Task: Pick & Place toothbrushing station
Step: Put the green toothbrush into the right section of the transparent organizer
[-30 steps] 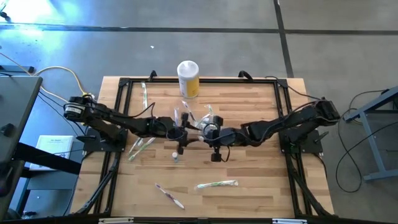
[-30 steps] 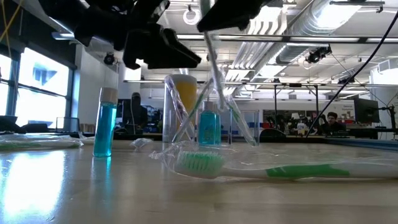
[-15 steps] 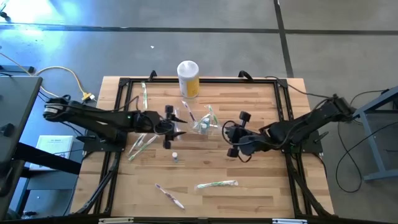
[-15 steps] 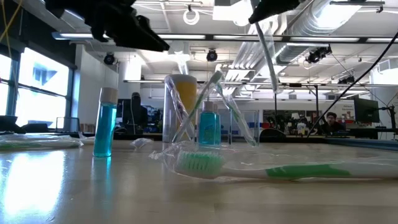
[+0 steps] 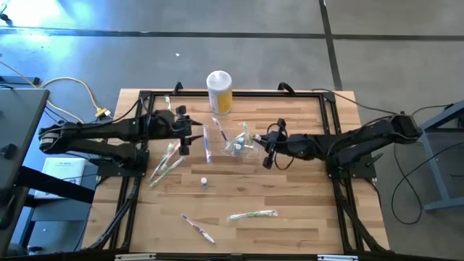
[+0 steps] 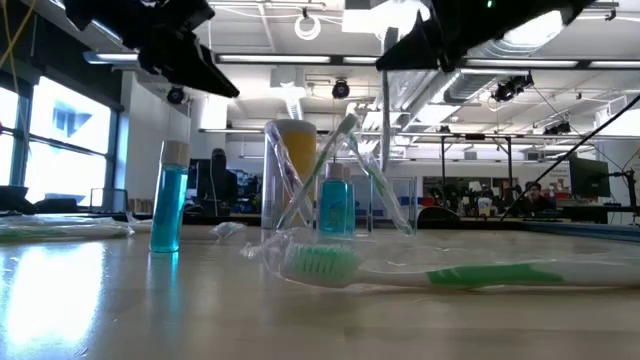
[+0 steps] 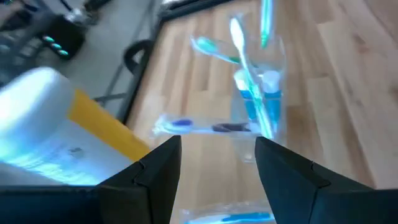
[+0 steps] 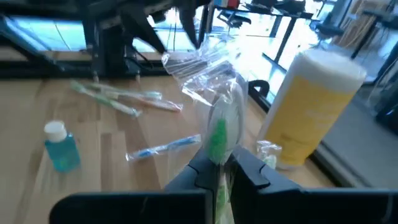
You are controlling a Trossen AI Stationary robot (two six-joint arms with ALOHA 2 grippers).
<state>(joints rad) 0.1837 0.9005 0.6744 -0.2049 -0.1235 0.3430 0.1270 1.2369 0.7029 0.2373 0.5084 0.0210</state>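
The clear holder point(image 5: 235, 147) stands on the table's middle with toothbrushes and two small blue bottles in it; it also shows in the low view point(image 6: 340, 185) and the left wrist view point(image 7: 258, 93). My right gripper point(image 5: 265, 148) is just right of the holder, shut on a clear-wrapped green toothbrush point(image 8: 217, 140). My left gripper point(image 5: 190, 134) is open and empty, left of the holder point(image 7: 217, 168). Another wrapped green toothbrush point(image 6: 400, 268) lies flat near the front edge. A small blue bottle point(image 5: 204, 183) stands alone on its base. My right gripper pinches the wrapped green toothbrush between its two fingers point(image 8: 249, 169), on the handle just below the green bristle head point(image 8: 219, 155). The fingers come about level from the table's right and lie across the brush. The brush stands roughly upright, its lower part point(image 6: 385, 115) hanging clear of the table.
A tall yellow canister with a white top point(image 5: 219, 90) stands at the far edge behind the holder. Wrapped toothbrushes lie at the left point(image 5: 167, 161), beside the holder point(image 5: 207, 143) and near the front edge point(image 5: 197, 227). A black frame point(image 5: 145, 98) borders the table.
My left gripper has drawn back from the table's middle toward the left and far edges. My right gripper has swung toward the right edge with the wrapped toothbrush hanging from it, then come back toward the holder and the far edge.
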